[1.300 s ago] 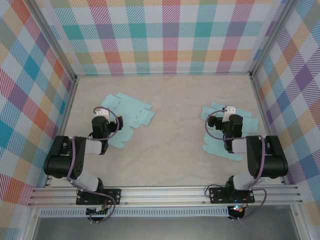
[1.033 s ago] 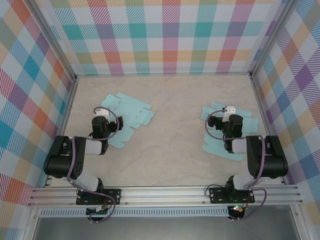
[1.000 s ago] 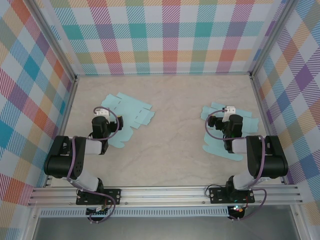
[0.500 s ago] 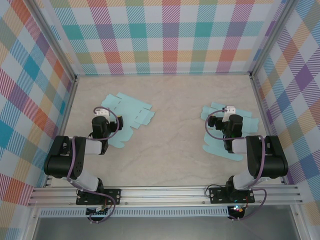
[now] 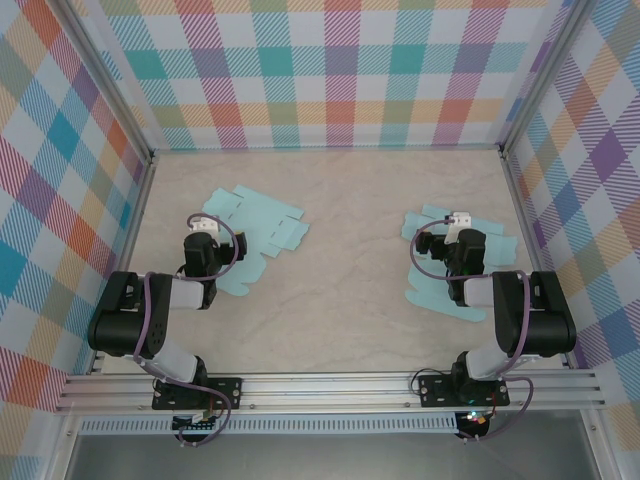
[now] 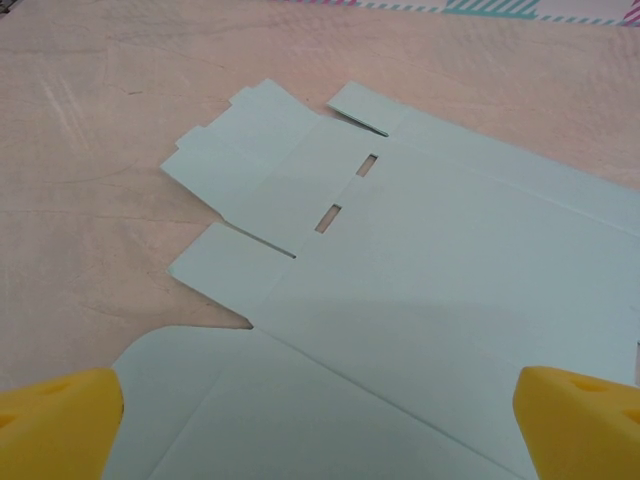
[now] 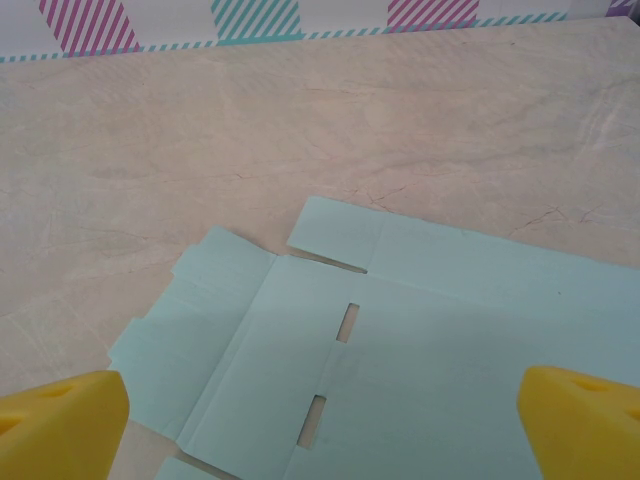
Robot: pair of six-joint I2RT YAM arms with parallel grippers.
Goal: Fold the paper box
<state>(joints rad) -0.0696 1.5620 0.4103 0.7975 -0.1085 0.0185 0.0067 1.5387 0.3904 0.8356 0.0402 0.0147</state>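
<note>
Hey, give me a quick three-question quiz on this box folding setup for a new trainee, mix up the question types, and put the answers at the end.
1. True or false: the left paper blank is already folded up into a box.
2. Multiple choice: how does the left gripper stand? A: open, holding nothing. B: shut on the paper. C: shut, holding nothing.
3. Short answer: in the right wrist view, how many slots are cut along the crease of the right paper blank?

Key
1. False: it lies flat, unfolded.
2. A.
3. Two.
</note>
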